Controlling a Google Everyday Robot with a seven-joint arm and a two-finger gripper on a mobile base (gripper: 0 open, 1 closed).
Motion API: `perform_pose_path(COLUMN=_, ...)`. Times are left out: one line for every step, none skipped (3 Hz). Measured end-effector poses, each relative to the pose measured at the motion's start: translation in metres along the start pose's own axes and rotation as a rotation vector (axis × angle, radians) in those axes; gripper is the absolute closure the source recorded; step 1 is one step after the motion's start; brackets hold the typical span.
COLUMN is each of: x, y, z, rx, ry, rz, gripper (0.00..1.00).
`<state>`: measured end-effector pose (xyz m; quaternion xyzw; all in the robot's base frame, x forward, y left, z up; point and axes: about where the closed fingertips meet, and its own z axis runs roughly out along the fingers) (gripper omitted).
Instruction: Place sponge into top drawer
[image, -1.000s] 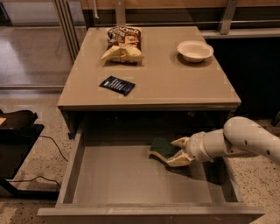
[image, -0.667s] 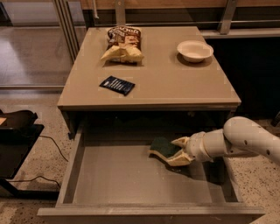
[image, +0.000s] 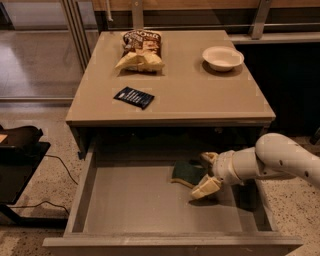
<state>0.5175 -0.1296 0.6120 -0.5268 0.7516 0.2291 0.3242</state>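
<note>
The top drawer (image: 125, 205) is pulled out below the table, and its flat grey bottom shows. The sponge (image: 186, 172), dark green on top with a pale yellow edge, lies on the drawer bottom right of the middle, near the back. My gripper (image: 206, 173) is inside the drawer just right of the sponge, reaching in from the right on a white arm (image: 280, 160). Its two tan fingers (image: 205, 188) are spread apart, one behind and one in front of the sponge's right end.
On the table top (image: 200, 95) lie a flat dark blue packet (image: 133, 97), a chip bag (image: 140, 50) at the back and a white bowl (image: 223, 57) at the back right. A black stand (image: 20, 150) with a cable stands on the floor to the left.
The gripper's fingers have spread much wider. The sponge lies in the same spot in the drawer. The arm has hardly moved.
</note>
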Motion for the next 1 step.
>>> perform_pose_path(x=0.0, y=0.0, z=0.0, rx=0.0, ry=0.0, rz=0.0, gripper=0.0)
